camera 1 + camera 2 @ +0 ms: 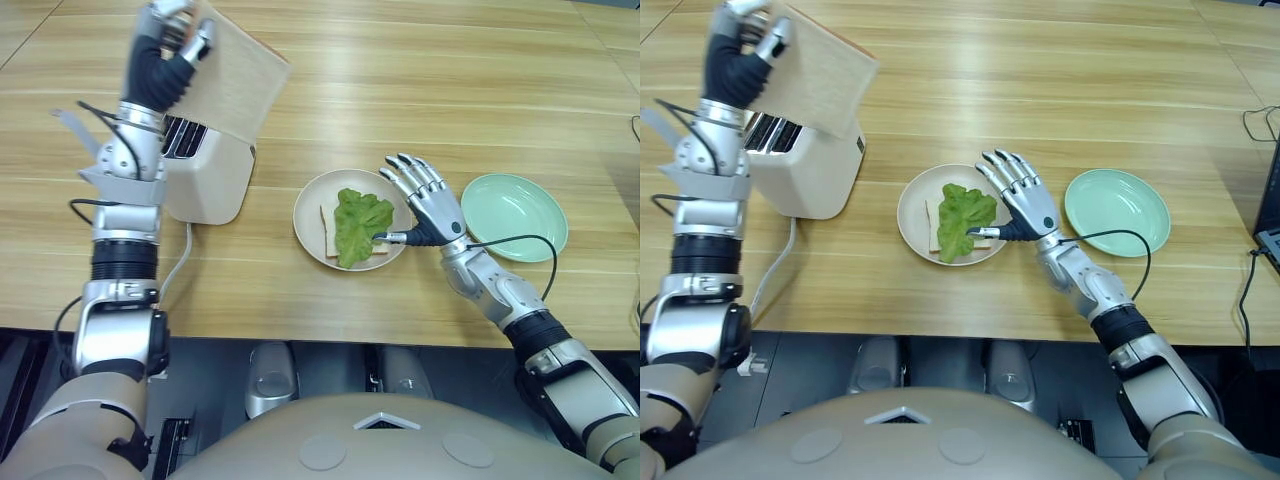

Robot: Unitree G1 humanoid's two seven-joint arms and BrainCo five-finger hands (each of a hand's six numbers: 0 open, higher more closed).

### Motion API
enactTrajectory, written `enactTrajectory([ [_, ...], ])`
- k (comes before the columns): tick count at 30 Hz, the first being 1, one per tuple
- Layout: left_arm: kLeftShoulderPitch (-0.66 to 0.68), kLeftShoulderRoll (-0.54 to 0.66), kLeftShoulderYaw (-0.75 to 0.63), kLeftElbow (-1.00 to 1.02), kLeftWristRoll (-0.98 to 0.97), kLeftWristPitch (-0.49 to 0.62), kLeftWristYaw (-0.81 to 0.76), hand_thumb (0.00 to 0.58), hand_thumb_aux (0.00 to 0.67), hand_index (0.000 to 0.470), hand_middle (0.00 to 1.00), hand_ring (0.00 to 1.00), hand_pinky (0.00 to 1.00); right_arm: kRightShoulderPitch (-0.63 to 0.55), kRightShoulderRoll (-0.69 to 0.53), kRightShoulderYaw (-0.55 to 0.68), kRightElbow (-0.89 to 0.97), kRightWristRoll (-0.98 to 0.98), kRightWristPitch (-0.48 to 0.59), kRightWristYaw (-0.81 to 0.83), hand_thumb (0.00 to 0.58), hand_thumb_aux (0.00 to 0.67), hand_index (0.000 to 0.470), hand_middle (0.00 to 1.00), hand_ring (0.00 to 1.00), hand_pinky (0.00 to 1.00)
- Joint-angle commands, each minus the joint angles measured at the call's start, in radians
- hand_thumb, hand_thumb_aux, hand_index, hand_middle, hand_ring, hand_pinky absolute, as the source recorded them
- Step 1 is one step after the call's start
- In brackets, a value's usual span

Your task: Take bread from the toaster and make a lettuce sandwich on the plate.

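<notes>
we see our left hand (165, 50) pinching a bread slice (245, 80) above the toaster (215, 185); our right hand (430, 200) lies spread at the rim of the plate (308, 205), where lettuce (358, 225) covers a second slice (327, 232)

Pale wooden counter (420, 90), grain running side to side. At left, standing on it, a cream toaster (210, 180), grey cord (183, 255) trailing from its base toward the near edge. Near the middle, a round cream plate (308, 200). Right of that, close but apart, a pale green dish (515, 215).
</notes>
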Motion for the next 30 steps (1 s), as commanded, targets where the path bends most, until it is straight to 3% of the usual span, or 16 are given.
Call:
enactTrajectory([
  [1,0.005,-0.054,-0.088,0.048,-0.043,0.023,-0.152,0.58,0.67,0.46,1.0,1.0,1.0,0.043,-0.025,-0.077,-0.051,0.076,-0.026,0.024,0.0,0.0,0.0,0.0,0.0,0.0],
  [9,-0.055,-0.114,-0.276,0.254,0.043,-0.041,-0.379,0.58,0.67,0.46,1.0,1.0,1.0,0.117,-0.052,-0.198,-0.127,0.168,-0.059,0.066,0.0,0.0,0.0,0.0,0.0,0.0],
  [15,-0.168,-0.172,-0.335,0.472,0.083,-0.08,-0.454,0.58,0.67,0.46,1.0,1.0,1.0,0.15,-0.037,-0.219,-0.173,0.165,-0.075,0.096,0.0,0.0,0.0,0.0,0.0,0.0],
  [30,-0.365,-0.327,-0.372,0.886,0.216,-0.063,-0.377,0.58,0.67,0.46,1.0,1.0,1.0,0.284,0.017,-0.094,-0.323,0.014,-0.134,0.181,0.0,0.0,0.0,0.0,0.0,0.0],
])
